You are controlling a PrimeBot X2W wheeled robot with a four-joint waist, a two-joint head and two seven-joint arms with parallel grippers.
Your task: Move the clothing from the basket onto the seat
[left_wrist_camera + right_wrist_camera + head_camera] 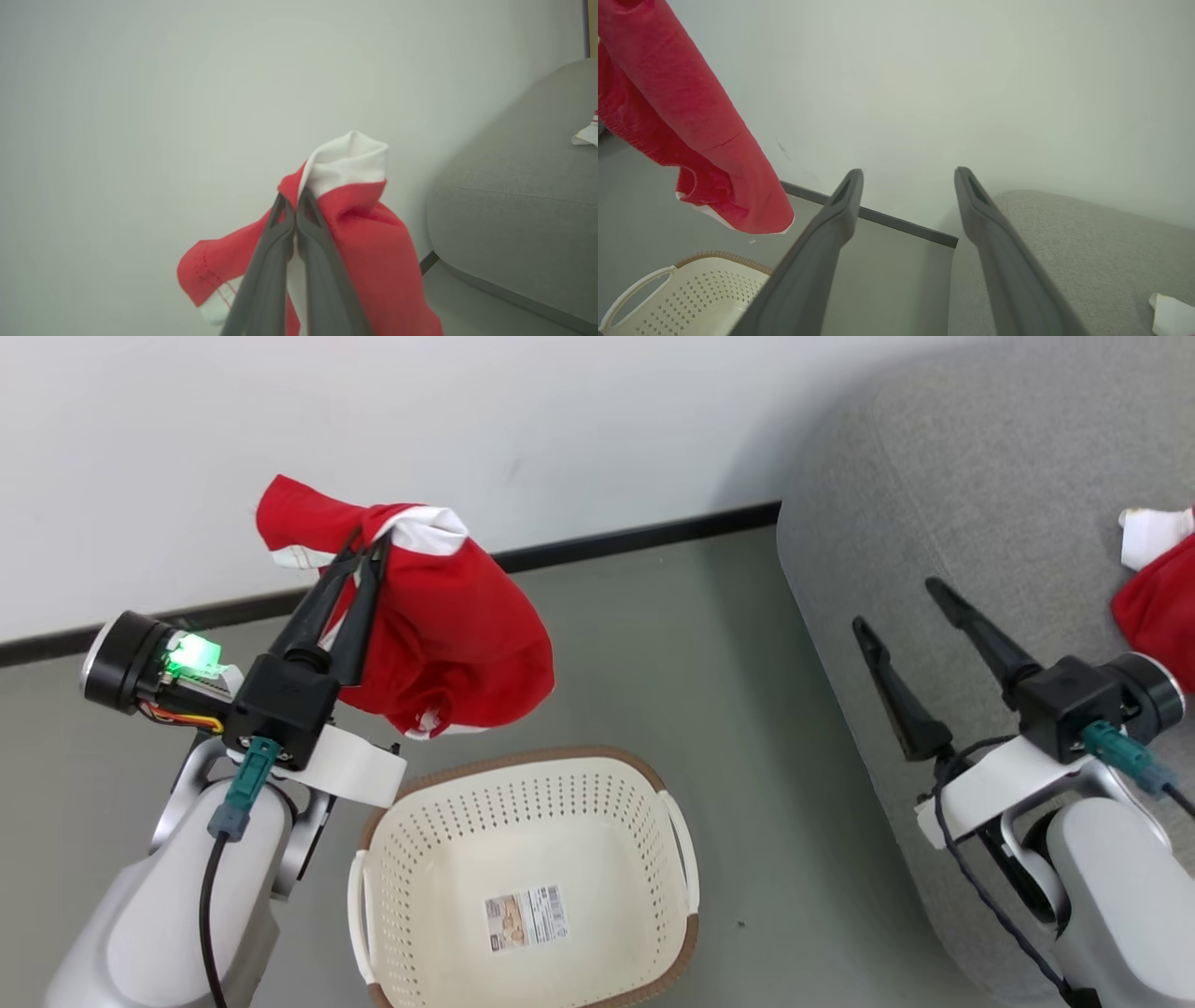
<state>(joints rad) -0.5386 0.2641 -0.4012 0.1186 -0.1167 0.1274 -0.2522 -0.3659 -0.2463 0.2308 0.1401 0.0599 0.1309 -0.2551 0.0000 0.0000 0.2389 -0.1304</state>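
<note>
Matte white wall (467,411), left jaws pinching soft red garment (457,635), right jaws spread, perforated rounded rectangular basket (420,859)

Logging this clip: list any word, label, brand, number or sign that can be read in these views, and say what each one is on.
Sticker on the floor of the laundry basket: a barcode, a small picture and printed lines, all too small to read.
No lettering shows on the held red garment, the grey sofa or the wall.
</note>
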